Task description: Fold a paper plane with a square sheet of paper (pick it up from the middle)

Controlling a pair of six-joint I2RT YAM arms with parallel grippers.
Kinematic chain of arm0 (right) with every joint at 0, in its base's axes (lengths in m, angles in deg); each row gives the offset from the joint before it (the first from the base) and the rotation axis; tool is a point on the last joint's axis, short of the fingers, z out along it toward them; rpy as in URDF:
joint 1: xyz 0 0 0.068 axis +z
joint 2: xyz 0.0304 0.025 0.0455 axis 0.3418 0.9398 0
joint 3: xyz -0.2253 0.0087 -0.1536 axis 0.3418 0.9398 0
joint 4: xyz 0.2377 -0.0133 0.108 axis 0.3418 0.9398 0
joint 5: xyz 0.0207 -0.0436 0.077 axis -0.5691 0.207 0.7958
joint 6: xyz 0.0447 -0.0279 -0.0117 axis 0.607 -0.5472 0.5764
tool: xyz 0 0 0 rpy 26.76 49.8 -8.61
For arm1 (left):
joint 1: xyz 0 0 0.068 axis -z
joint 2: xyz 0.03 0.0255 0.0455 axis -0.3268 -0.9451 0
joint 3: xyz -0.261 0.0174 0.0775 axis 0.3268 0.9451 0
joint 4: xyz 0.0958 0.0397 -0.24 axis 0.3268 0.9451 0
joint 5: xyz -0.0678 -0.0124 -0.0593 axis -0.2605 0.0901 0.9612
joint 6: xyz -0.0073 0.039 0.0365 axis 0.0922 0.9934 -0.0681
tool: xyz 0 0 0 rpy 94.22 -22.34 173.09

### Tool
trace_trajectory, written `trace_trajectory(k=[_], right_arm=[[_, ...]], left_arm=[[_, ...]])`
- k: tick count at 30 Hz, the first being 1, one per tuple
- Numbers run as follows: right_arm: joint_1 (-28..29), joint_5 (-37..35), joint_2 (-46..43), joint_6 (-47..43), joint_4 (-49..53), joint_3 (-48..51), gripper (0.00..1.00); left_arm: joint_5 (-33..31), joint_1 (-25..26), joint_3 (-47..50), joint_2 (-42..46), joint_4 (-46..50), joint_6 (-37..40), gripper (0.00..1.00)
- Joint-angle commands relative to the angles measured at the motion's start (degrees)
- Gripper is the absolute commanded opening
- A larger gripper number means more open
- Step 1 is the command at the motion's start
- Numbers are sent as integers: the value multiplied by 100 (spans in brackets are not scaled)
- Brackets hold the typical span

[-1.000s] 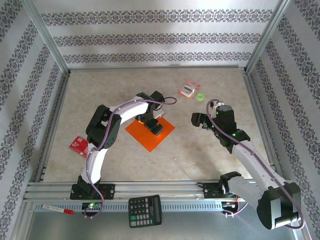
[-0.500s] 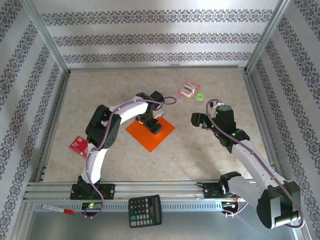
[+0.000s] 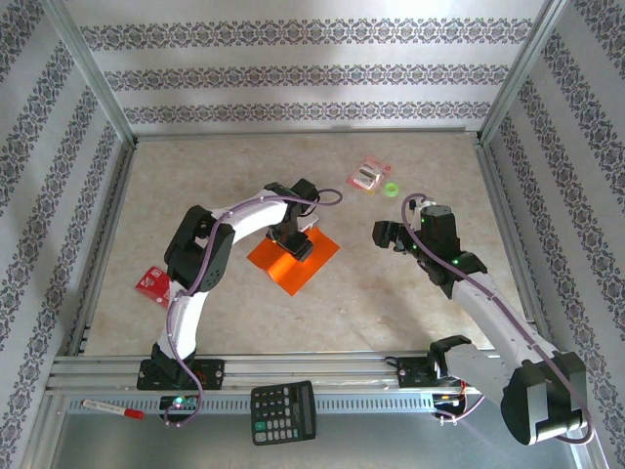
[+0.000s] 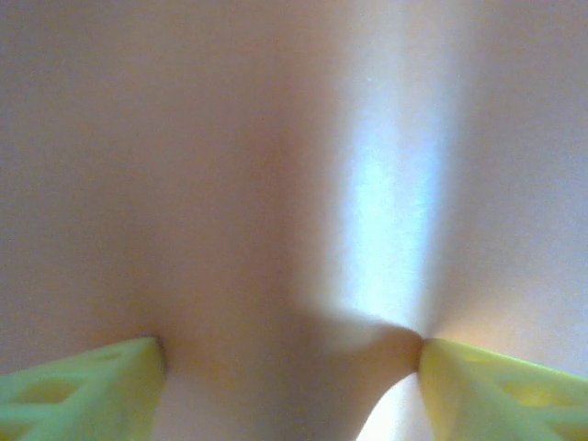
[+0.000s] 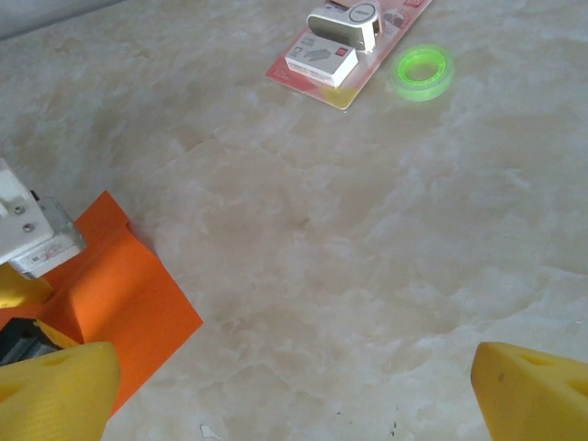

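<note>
The square sheet of paper is bright orange and lies mid-table, turned like a diamond. My left gripper presses down on its middle. In the left wrist view the sheet fills the frame, and a raised buckle of paper stands between the yellow fingertips of the left gripper. The jaws are still well apart. My right gripper hovers open to the right of the sheet, nothing between its fingers; one orange corner shows at its left. The paper plane is out of view.
A pink-red packet and a green ring lie at the back right, also seen as packet and ring. A red packet lies at the left. A black calculator and a pen rest on the front rail.
The left jaws have narrowed on the sheet, which has bunched and drawn in at its left corner. The right arm has not moved.
</note>
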Motion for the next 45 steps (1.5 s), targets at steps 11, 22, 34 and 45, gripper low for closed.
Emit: trace_trajectory(k=[11,22,34,45], right_arm=[[-43,198,47,52,178,-249,98],[223,1234,181,94,721,-556,98],[924,2201,1778,1475,-653,-228,83],[1521,2117,3112,2267,-1653,-312,56]], left_arm=[[2283,-12,1571,1676,-2016,-1636,23],[3810,-301,4154,3096,-6175,-4827,20],[3248,-234,5453,2470,-8166,-6147,23],[2840,-179,5855,2287,-8291,-6137,28]])
